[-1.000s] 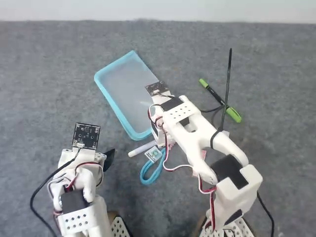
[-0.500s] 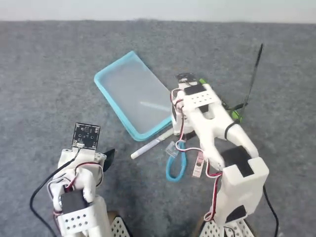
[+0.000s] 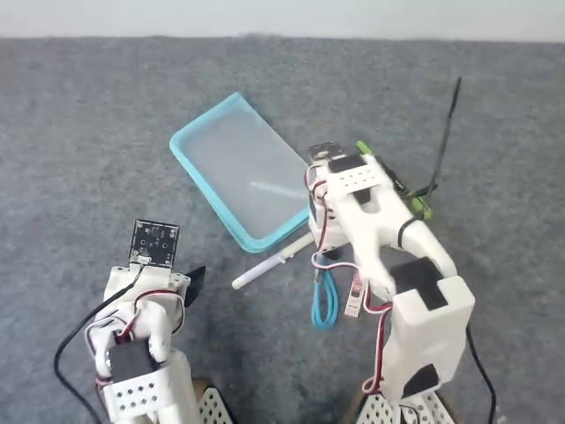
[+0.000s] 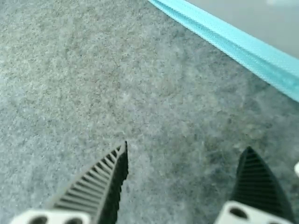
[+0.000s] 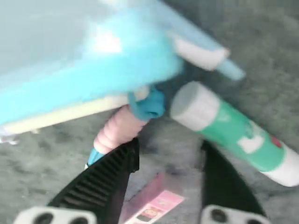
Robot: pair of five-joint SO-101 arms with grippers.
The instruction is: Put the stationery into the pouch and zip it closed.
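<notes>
Right gripper (image 5: 169, 154): jaws wide, empty, at the pouch's (image 3: 238, 168) 3 o'clock corner.
Left gripper (image 4: 187, 154): wide, empty, over carpet (image 4: 93, 70).
Glue stick (image 5: 233, 133): lay just beyond the right jaws; likely light, stiff, slick, prone to roll; best pinched mid-barrel.
Pen (image 3: 269, 265): at the pouch's 5 o'clock.

Grey carpet (image 3: 88, 115) under pouch (image 3: 238, 168), pen (image 3: 267, 267), marker (image 3: 421, 208)

**Grey cover below, pale wall beyond**

From my seat I see a grey, felt-like table cover (image 3: 79, 115) spread across the whole work area. Its nap looks mottled and slightly fuzzy in the left wrist view. Along its far edge in the high view runs a pale strip of wall (image 3: 265, 16), meeting the cover in a straight line.
</notes>
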